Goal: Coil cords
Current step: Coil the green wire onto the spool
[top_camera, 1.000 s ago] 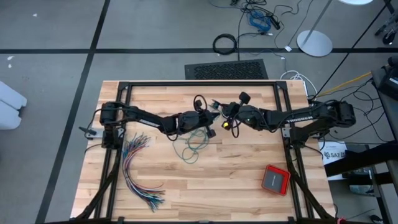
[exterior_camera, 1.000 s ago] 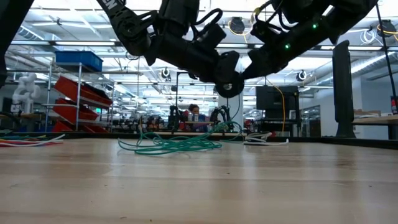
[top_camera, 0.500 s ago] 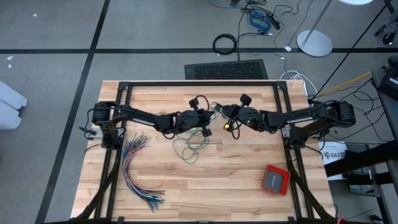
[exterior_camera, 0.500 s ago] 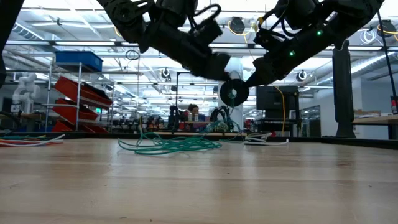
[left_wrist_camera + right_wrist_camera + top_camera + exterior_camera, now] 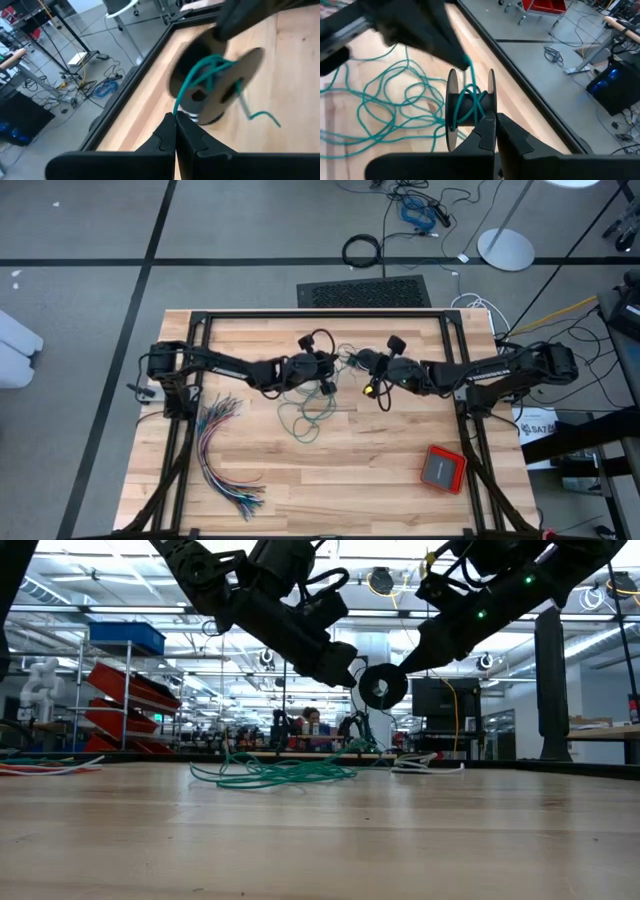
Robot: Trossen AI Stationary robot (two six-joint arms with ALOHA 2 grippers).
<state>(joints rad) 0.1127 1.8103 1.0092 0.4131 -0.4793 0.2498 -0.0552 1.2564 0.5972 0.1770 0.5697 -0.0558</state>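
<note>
Both arms have shifted a bit since a second ago: the left one has pulled back toward its own side and the spool has slid out to the right, so the two sit farther apart over the middle of the table.

Going left to right: the bundle of coloured wires (image 5: 222, 455) lies untouched by the left edge. The left gripper (image 5: 327, 386) hangs above the wood with its fingers pinched tight on the teal cord (image 5: 385, 107), looks like so it can feed the strand under a bit of tension. Most of that cord is still a loose tangle on the table (image 5: 275, 773) just below and in front of the grippers.

Next is the spool (image 5: 470, 107), held up in the air by the right gripper (image 5: 377, 385), fingers clamped on its rim, with a few teal turns on the core. Holding it off the table probably leaves room to wrap around it.

The black cord I can't pick out. Red box (image 5: 442, 468) sits well off to the right.
</note>
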